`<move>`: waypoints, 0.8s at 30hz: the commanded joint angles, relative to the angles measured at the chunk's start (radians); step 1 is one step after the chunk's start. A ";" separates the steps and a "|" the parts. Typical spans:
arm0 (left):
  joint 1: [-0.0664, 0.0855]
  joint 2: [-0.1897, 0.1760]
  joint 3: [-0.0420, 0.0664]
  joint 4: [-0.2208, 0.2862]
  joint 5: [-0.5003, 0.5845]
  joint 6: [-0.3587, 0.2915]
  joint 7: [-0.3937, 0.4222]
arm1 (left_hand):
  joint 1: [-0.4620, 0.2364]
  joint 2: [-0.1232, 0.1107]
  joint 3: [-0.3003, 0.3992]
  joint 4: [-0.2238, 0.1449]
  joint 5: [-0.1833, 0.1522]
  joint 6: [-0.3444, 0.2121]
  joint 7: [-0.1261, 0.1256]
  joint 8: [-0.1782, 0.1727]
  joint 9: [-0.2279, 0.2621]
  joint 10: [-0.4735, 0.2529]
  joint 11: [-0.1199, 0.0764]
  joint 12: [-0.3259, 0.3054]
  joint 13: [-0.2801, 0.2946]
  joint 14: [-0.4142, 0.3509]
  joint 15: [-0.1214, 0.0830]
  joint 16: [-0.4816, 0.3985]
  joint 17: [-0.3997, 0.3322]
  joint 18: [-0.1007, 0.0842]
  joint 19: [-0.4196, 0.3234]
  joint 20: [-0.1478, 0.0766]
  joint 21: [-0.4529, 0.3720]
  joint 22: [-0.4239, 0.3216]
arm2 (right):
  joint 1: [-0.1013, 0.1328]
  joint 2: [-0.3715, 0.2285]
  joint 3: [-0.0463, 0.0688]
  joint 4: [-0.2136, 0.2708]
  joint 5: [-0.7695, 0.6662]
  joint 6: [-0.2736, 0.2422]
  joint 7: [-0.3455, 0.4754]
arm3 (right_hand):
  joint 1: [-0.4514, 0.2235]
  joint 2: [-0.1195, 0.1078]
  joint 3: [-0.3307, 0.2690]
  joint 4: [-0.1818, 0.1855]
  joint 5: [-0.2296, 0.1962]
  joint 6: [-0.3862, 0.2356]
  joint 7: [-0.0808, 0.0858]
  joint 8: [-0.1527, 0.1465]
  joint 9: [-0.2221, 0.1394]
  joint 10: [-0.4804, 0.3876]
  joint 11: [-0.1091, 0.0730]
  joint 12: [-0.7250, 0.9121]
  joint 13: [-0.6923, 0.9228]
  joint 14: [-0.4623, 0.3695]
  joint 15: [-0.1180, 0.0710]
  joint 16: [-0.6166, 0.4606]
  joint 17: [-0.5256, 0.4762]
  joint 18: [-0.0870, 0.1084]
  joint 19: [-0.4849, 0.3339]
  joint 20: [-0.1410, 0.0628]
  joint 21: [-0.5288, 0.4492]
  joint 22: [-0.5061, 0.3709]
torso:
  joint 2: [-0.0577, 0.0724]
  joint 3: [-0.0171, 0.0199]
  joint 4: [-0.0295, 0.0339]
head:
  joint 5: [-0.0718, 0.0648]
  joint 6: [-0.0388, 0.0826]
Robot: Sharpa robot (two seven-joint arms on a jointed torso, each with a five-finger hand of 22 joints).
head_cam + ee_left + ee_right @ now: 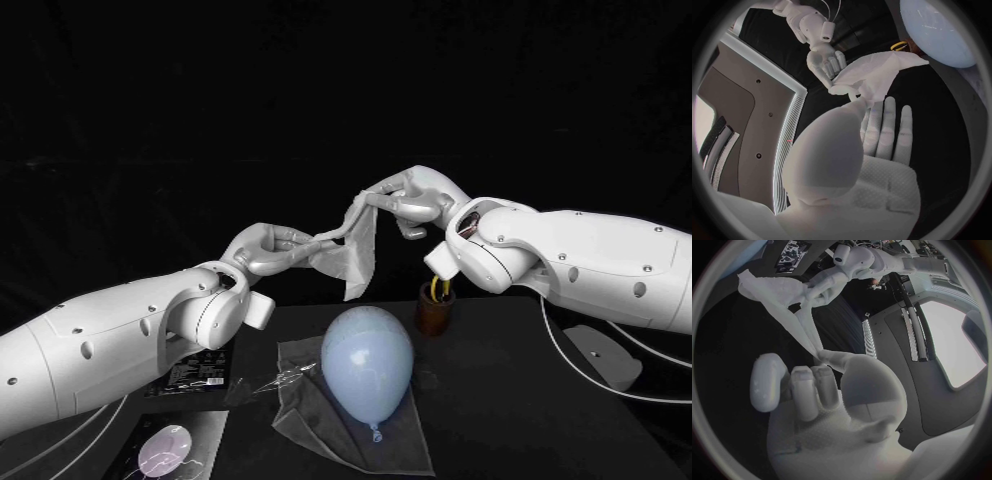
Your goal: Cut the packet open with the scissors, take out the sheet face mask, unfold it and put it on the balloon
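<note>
left hand (pixel 274 250) and right hand (pixel 408 200) are both raised above the black table (pixel 519 400), each pinching one end of the white sheet face mask (pixel 358 250). the mask hangs in the air between them, over the far part of the table.

left wrist view: left hand (pixel 876 132) has its thumb on a corner of the mask (pixel 879 72), other fingers straight out. right hand (pixel 825 62) clamps the other end.

right wrist view: right hand (pixel 811 390) nips the mask (pixel 779 292) where it narrows to a twisted strand. left hand (pixel 825 284) grips the wide end.

pale blue oval balloon (pixel 368 362) lies near the table's middle on a grey translucent sheet (pixel 325 435), knot toward the near edge. mask and balloon are well apart, with nothing on the balloon.

progress, judged: the mask is out, so cutting and taking out look done.
- crumpled clear plastic scrap (pixel 289 378), maybe the opened packet, lies just beside the balloon on the left arm's side. cannot tell the cut itself.
- yellow-handled tool (pixel 437 290), likely the scissors, stands in a dark brown cup (pixel 433 312) beyond the balloon, toward the table's far edge.

unfolding is the step in hand: the mask is bunched and folded, not yet a flat face shape.

left to do: spread it fully, then lay it over the balloon.
</note>
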 commanded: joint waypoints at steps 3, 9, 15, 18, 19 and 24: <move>0.029 0.001 0.004 -0.003 0.012 0.002 -0.008 | -0.010 -0.001 0.007 -0.006 0.002 -0.003 0.007 0.005 0.074 0.007 -0.001 0.001 0.001 0.006 0.000 0.009 0.003 0.011 0.008 0.000 0.006 0.002 | -0.008 -0.001 0.000 -0.009 -0.036 0.022 -0.016 | 0.010 -0.001 -0.002 0.005 0.005 0.007 -0.002 0.007 0.001 0.095 0.004 0.006 0.249 0.110 0.000 0.004 0.264 0.010 0.005 -0.002 0.000 0.181 | -0.001 0.0010 -0.0015 | 0.004 0.000; 0.062 0.004 0.005 -0.019 -0.012 0.019 -0.028 | -0.020 -0.009 0.012 -0.021 0.002 0.004 0.006 0.014 0.078 0.019 -0.004 0.006 0.002 0.015 -0.004 0.019 0.010 0.015 0.014 -0.001 0.008 0.003 | -0.014 -0.007 -0.001 -0.015 -0.043 0.021 -0.016 | 0.010 -0.001 -0.002 0.005 0.005 0.007 -0.002 0.007 0.001 0.095 0.004 0.006 0.249 0.110 0.000 0.004 0.264 0.010 0.005 -0.002 0.000 0.181 | -0.001 0.0007 -0.0023 | 0.006 0.003; 0.093 0.008 0.005 -0.043 -0.072 0.050 -0.047 | -0.029 -0.004 0.020 -0.023 0.002 0.001 0.005 0.015 0.079 0.025 -0.005 0.008 0.003 0.021 -0.006 0.024 0.014 0.018 0.019 -0.001 0.009 0.003 | -0.018 -0.015 -0.001 -0.018 -0.048 0.015 -0.009 | 0.011 -0.001 -0.002 0.006 0.002 0.008 -0.002 0.007 0.001 0.095 0.004 0.006 0.248 0.110 0.000 0.004 0.264 0.011 0.005 -0.002 -0.001 0.181 | -0.001 0.0007 -0.0018 | 0.007 0.006; 0.106 0.009 0.005 -0.057 -0.088 0.061 -0.055 | -0.032 -0.002 0.023 -0.025 0.002 -0.002 0.005 0.015 0.079 0.026 -0.006 0.008 0.003 0.022 -0.006 0.026 0.016 0.019 0.022 -0.001 0.010 0.004 | -0.019 -0.018 -0.001 -0.021 -0.049 0.005 0.000 | 0.011 -0.002 -0.003 0.007 -0.002 0.008 -0.002 0.007 0.001 0.095 0.004 0.006 0.248 0.110 0.000 0.004 0.264 0.010 0.005 -0.002 -0.001 0.181 | 0.000 0.0011 -0.0014 | 0.007 0.008; 0.110 0.009 0.005 -0.062 -0.094 0.067 -0.058 | -0.034 -0.003 0.026 -0.028 0.002 -0.003 0.005 0.016 0.080 0.028 -0.006 0.008 0.003 0.022 -0.007 0.028 0.017 0.022 0.027 -0.002 0.013 0.005 | -0.019 -0.020 -0.001 -0.022 -0.049 0.001 0.004 | 0.011 -0.002 -0.003 0.007 -0.002 0.008 -0.002 0.007 0.001 0.095 0.004 0.006 0.248 0.110 0.000 0.004 0.264 0.010 0.005 -0.002 -0.001 0.181 | 0.000 0.0012 -0.0014 | 0.007 0.008; 0.126 0.008 0.005 -0.080 -0.124 0.094 -0.067 | -0.042 -0.004 0.031 -0.035 0.002 -0.004 0.004 0.019 0.082 0.036 -0.008 0.011 0.003 0.029 -0.010 0.035 0.022 0.028 0.040 -0.002 0.019 0.007 | -0.019 -0.022 -0.001 -0.032 -0.045 -0.010 0.021 | 0.012 -0.002 -0.003 0.007 -0.004 0.008 -0.003 0.007 0.001 0.095 0.004 0.007 0.249 0.110 0.000 0.004 0.264 0.010 0.007 -0.002 0.002 0.182 | 0.000 0.0007 -0.0011 | 0.009 0.009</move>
